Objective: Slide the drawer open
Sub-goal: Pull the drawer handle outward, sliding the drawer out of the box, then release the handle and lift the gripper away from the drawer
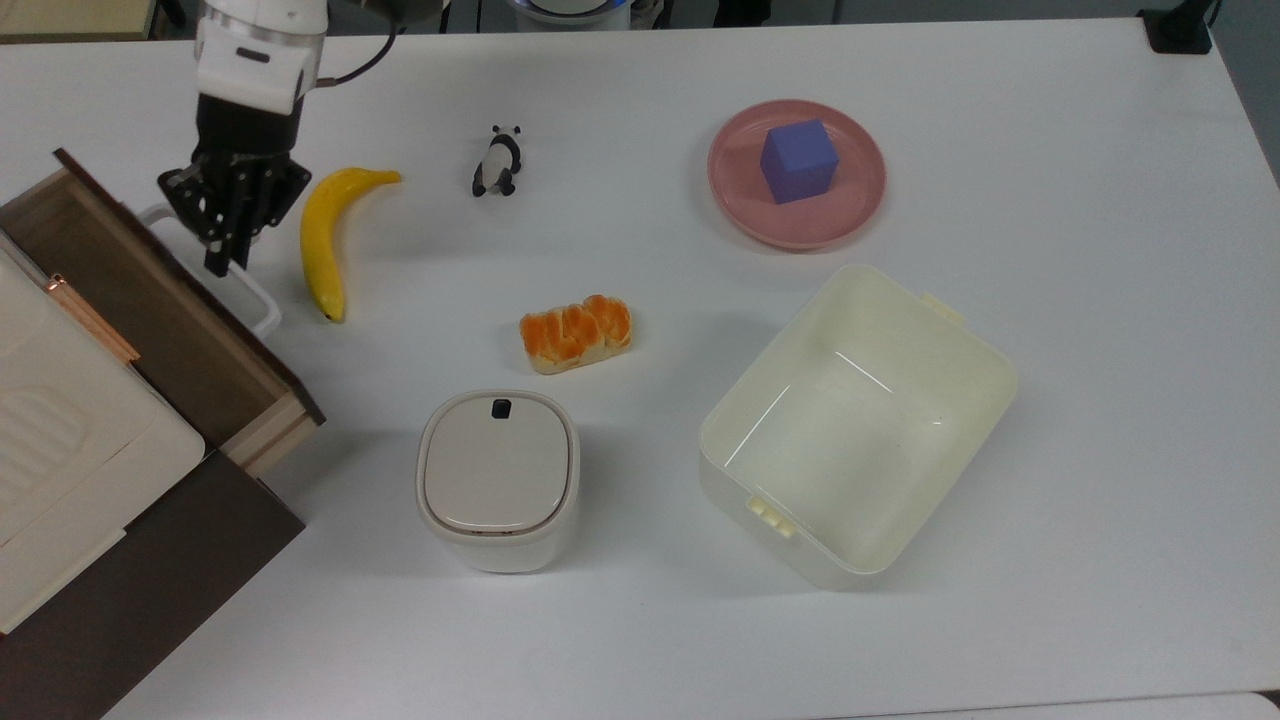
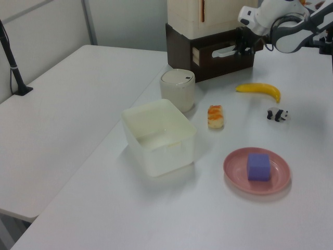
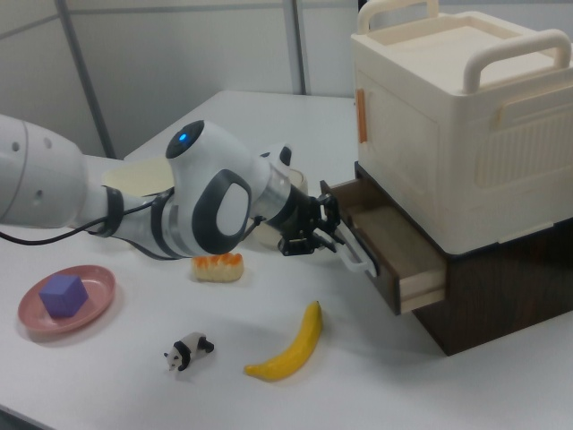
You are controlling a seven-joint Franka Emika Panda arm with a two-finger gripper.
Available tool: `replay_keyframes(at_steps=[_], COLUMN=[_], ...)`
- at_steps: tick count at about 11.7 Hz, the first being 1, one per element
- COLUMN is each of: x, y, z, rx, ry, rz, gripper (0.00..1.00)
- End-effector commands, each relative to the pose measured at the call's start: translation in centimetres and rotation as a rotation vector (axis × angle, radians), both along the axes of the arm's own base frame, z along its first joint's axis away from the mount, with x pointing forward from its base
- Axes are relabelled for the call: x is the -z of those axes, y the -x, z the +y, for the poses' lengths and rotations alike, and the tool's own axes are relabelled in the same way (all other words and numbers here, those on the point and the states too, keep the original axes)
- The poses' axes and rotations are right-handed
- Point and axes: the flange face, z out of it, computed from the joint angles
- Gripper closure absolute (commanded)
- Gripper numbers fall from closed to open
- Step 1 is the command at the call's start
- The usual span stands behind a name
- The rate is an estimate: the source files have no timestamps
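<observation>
top view: the drawer [image 1: 150, 300] is seen pulled partway out at the top view's left; the gripper [image 1: 222, 255] is clamped on its white handle [image 1: 215, 270], just beside the banana [image 1: 325, 235].
left view: the drawer [image 2: 221, 52] is found at the worktop's [image 2: 156, 208] far end.
right view: the tan drawer interior [image 3: 389, 237] is exposed below a cream box [image 3: 466, 107].

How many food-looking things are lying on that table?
2. A banana lies beside the open drawer; an orange-topped bread piece sits mid-table near the white lidded bin. Nothing seems hidden.
</observation>
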Motion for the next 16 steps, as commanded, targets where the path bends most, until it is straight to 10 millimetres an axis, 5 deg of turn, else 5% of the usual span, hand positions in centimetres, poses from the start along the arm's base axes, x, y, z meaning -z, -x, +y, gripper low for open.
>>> replay_keyframes(at_steps=[1, 2, 4, 6, 7, 13, 16], x=[-0.3, 0.0, -0.1, -0.2, -0.6, -5.3, -9.5], y=[2.4, 2.4, 2.3, 2.2, 2.0, -0.3, -1.0], z=[4.6, 5.0, 5.0, 5.0, 4.9, 11.6, 15.0], rx=[-0.067, -0.051, -0.042, -0.041, -0.026, 0.225, 0.432], ry=[-0.007, -0.020, -0.022, -0.021, -0.027, -0.113, -0.364], rz=[0.011, 0.021, 0.027, 0.027, 0.017, 0.150, 0.220], gripper=[0.98, 0.97, 0.80, 0.38, 0.24, 0.23, 0.19])
